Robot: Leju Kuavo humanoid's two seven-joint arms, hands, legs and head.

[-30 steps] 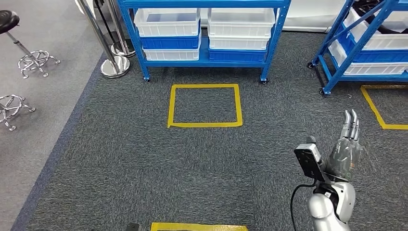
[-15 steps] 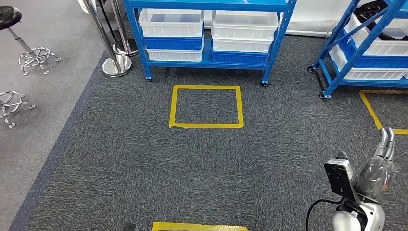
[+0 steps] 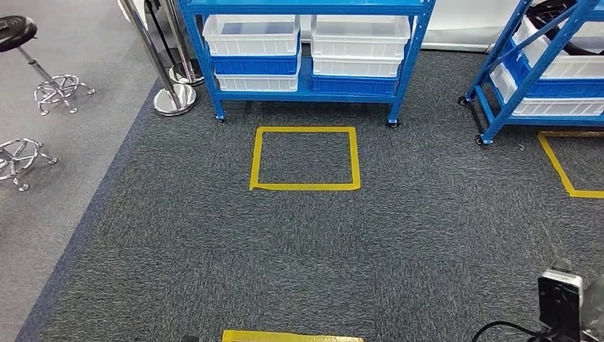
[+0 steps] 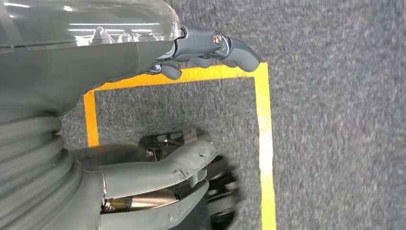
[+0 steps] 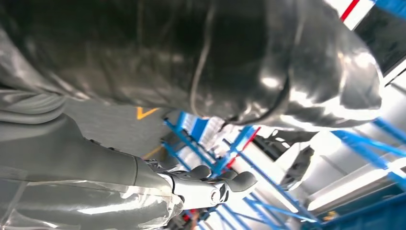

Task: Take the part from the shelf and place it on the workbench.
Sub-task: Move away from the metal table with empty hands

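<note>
Shelf (image 3: 306, 43): white bins (image 3: 249, 32), unlabelled; left hand (image 4: 158, 120) spread, empty; right hand (image 5: 191, 184) empty.

The robot's left hand (image 4: 158, 120) hangs low with nothing in its grasp, the thick grey thumb (image 4: 163, 167) set well apart from the darker fingers (image 4: 225, 48), which curl slightly at the tips. The right hand (image 5: 143, 187) likewise holds nothing, its fingers (image 5: 230, 182) loosely bent. From the head, the right wrist's black camera block (image 3: 560, 305) shows at the lower right corner.
</note>
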